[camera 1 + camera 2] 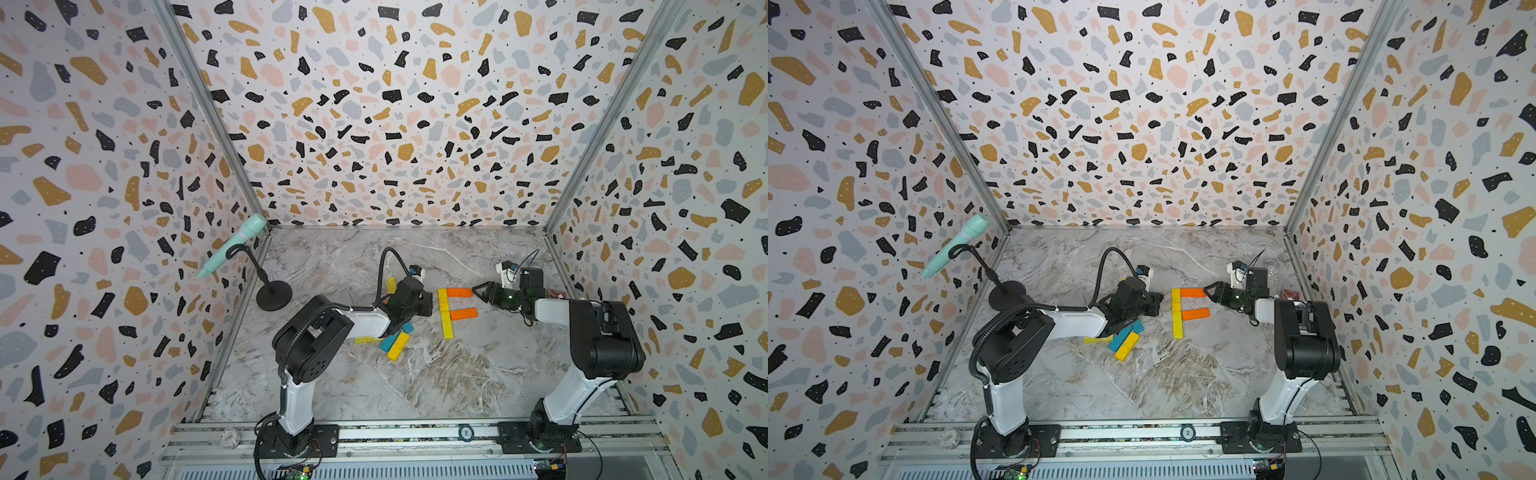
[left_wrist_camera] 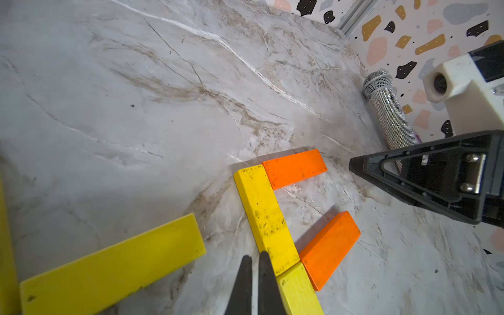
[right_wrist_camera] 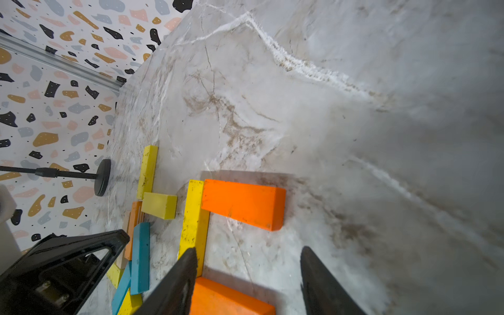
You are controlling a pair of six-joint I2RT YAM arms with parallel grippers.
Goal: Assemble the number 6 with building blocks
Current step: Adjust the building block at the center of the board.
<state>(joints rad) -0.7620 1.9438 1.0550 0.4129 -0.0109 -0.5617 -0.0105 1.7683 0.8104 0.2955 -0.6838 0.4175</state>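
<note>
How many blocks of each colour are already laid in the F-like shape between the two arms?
Yellow blocks: 2
Orange blocks: 2
Total: 4

Bright, even, diffuse light. The blocks (image 3: 242,203) cast short, soft shadows on the tabletop (image 3: 272,114). Both top views bow the walls (image 1: 83,166) towards the edges. In the right wrist view, part of the tabletop is smeared.

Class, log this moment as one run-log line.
left end effector: shut | right end effector: open, near far orange block | number 6: unfinished, F-shaped
</note>
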